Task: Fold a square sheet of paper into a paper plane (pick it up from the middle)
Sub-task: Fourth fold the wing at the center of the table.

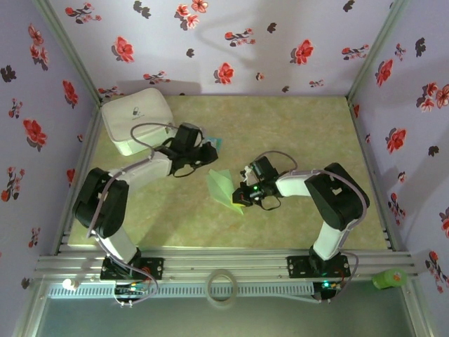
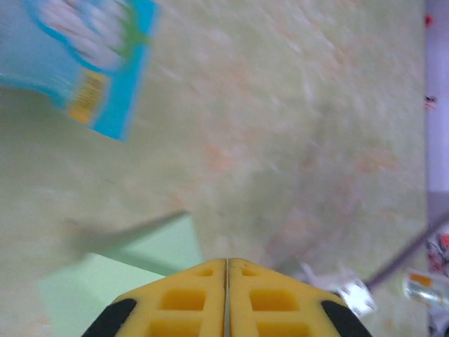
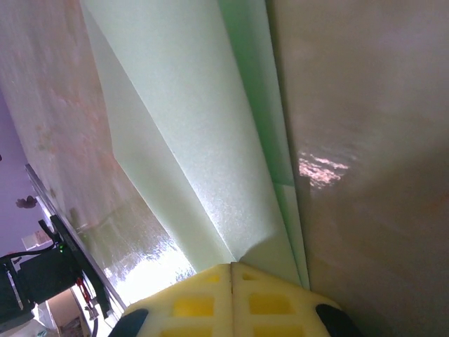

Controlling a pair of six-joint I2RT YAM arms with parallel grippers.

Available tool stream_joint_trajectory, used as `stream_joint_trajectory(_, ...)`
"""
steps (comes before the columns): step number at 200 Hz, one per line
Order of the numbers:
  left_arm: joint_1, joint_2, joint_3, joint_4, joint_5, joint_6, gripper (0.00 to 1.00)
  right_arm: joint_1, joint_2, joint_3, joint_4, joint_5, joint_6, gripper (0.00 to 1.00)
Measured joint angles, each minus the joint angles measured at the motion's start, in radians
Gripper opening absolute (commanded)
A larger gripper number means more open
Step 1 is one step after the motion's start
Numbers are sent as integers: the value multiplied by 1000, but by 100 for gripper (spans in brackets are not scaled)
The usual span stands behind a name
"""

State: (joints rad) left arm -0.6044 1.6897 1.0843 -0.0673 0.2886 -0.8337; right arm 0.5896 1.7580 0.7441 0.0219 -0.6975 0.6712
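Trainee: Paper first. Where does it lie?

Mentor: Near the middle of the marbled beige-green desk [image 1: 295, 126]. The pale mint-green paper sheet [image 1: 223, 188] is already creased into long, narrow overlapping layers.

Trainee: And the pincers?

Mentor: The right pincer [image 3: 231, 265] is closed tight, pads together. The sheet's folded edge runs in between them, so it grips the paper at its near-right end. The left pincer [image 2: 226, 263] is closed too, on nothing. It hangs near the sheet's far end, not far from the small blue-and-white printed packet [image 2: 77, 56].

Trainee: Which step, then?

Mentor: Mid-fold, I'd say. The lengthwise creases are in, and I see a sharp nose and wings. The next move calls for the left pincer to press the layers flat while the right one holds the paper still. It should go gently, since thin paper slides and tears.
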Motion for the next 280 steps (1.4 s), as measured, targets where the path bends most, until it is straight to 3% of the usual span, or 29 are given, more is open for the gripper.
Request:
stream_joint_trajectory(50, -129, 114, -92, 97, 30, -101, 8, -3, 3, 3, -6, -7, 0, 1)
stream_joint_trajectory(125, -119, 166, -179, 214, 33, -129, 8, -8, -10, 3, -21, -1, 3, 5)
stream_joint_trajectory(191, -113, 162, -218, 285, 45, -129, 7, -27, -184, 28, -132, 70, 64, 3)
stream_joint_trajectory(280, -108, 145, -249, 311, 44, -125, 7, 10, -82, 45, -56, 65, 149, 2)
